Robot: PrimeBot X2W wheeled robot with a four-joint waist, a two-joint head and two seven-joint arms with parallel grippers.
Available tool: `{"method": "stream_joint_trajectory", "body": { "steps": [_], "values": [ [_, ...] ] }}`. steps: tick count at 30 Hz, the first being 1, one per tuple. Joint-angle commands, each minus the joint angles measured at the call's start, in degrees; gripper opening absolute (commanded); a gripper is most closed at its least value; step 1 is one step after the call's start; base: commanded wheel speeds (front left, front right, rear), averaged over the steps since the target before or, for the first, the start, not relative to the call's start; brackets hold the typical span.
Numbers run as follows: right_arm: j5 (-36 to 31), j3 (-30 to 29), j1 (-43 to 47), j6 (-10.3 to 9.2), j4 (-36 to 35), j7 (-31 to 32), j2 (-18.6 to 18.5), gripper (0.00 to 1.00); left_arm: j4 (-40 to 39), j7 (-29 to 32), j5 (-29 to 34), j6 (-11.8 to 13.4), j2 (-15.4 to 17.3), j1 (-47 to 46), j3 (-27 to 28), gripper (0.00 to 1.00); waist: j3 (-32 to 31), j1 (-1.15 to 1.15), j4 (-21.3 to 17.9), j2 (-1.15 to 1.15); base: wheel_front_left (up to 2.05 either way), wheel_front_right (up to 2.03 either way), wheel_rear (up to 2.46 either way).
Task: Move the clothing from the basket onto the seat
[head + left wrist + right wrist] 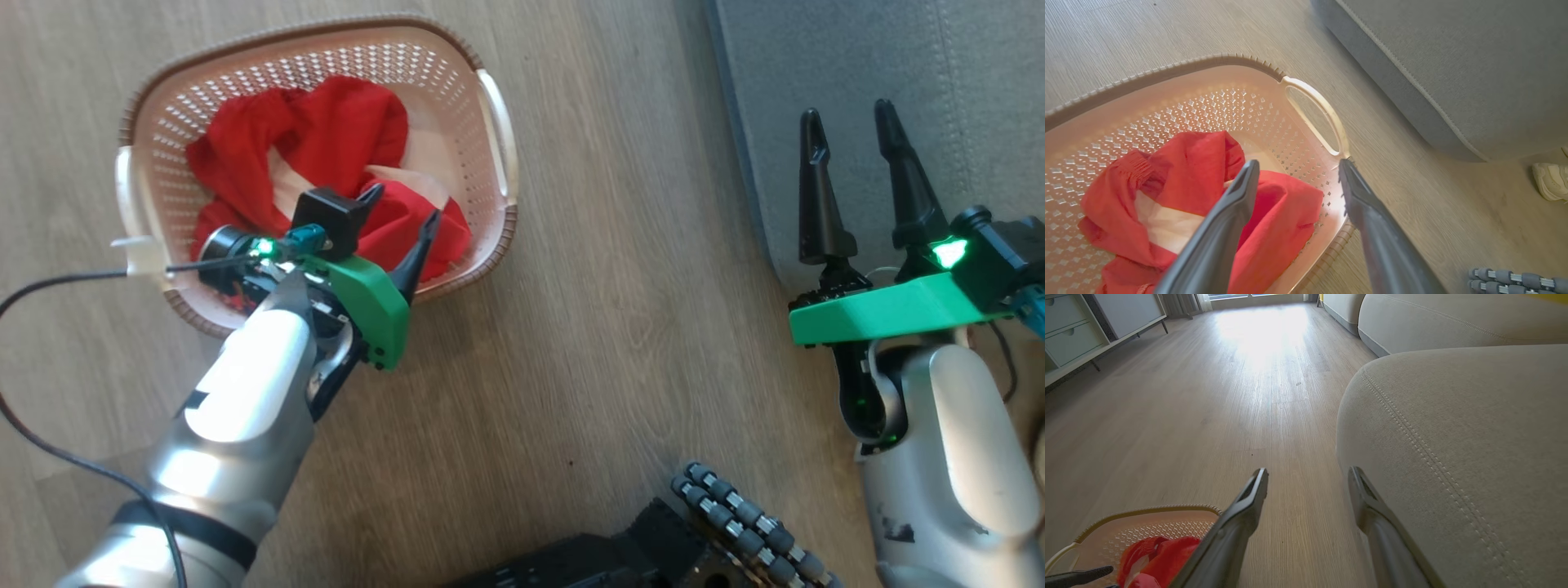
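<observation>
Clothing: bright red soft fabric garment with white panels (326, 155); lies crumpled inside the basket, covering most of its bottom.
Basket: small pale pink perforated plastic basket with a brown braided rim and white side handles (500, 122); stands on the floor, to the left of the seat, with a strip of bare floor between them.
Seat: large grey upholstered fabric seat with a rounded edge and a line of light stitching (939, 65); nothing lies on the visible part.
Floor: pale wood-grain plank floor (620, 310).
Left gripper (404, 204): positioned over the near right corner of the basket. Jaws apart, nothing clamped. In the left wrist view one finger overlaps the red fabric and the other ends by the basket handle; contact with the fabric cannot be determined.
Right gripper (849, 114): positioned at the left edge of the seat. Jaws apart, empty.
Other: white shoe (1549, 181) on the floor beside the seat.
</observation>
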Motion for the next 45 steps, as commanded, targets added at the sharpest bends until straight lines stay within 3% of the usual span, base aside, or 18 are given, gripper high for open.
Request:
{"method": "stream_joint_trajectory", "body": {
  "steps": [1, 22, 23, 25, 30, 36, 45],
  "values": [
    [0.2, 0.9, 0.9, -0.01, -2.1, -0.5, -0.5, 1.00, -0.6, 0.0, -0.3, -0.1, 1.3, -0.8, 0.9, 1.00, 0.7, 0.00, -0.6, 0.00, 0.00, 0.00, 0.00],
    [2.3, 0.7, 2.0, -0.01, -4.2, -0.5, -0.5, 1.00, 19.5, -1.6, -2.9, -0.1, 3.1, -9.3, -3.1, 1.00, 5.9, 0.00, -4.5, 0.00, 0.00, 0.00, 0.00],
    [2.4, 0.7, 2.0, -0.01, -4.2, -0.5, -0.5, 1.00, 20.1, -1.5, -3.1, -0.1, 3.0, -9.4, -3.4, 0.92, 6.0, 0.00, -4.5, 0.00, 0.00, 0.00, 0.00],
    [2.4, 0.7, 2.1, -0.01, -4.1, -0.5, -0.5, 1.00, 21.0, -1.6, -3.6, -0.1, 2.7, -9.7, -4.0, 0.04, 5.8, 0.00, -4.4, 0.00, 0.00, 0.00, 0.00],
    [2.3, 0.1, 2.1, -0.01, -3.3, -0.5, -0.5, 1.00, 21.0, -2.6, -6.1, -0.1, 1.3, -9.5, -6.5, 0.00, 2.4, 0.00, -2.8, 0.00, 0.00, 0.00, 0.00],
    [0.9, 0.1, 3.6, -0.01, -2.0, -0.5, -0.5, 1.00, 17.2, -4.8, -9.4, -0.1, 2.0, -8.3, -4.5, 0.00, -4.4, 0.00, -0.2, 0.00, 0.00, 0.00, 0.00],
    [-3.8, -1.7, 7.8, -0.01, 0.3, -0.5, -0.5, 1.00, 0.0, -5.1, -10.5, 2.2, 5.5, 0.6, 3.4, 0.00, -19.0, 0.00, 6.5, 0.00, 0.00, 0.00, 0.00]
  ]
}}
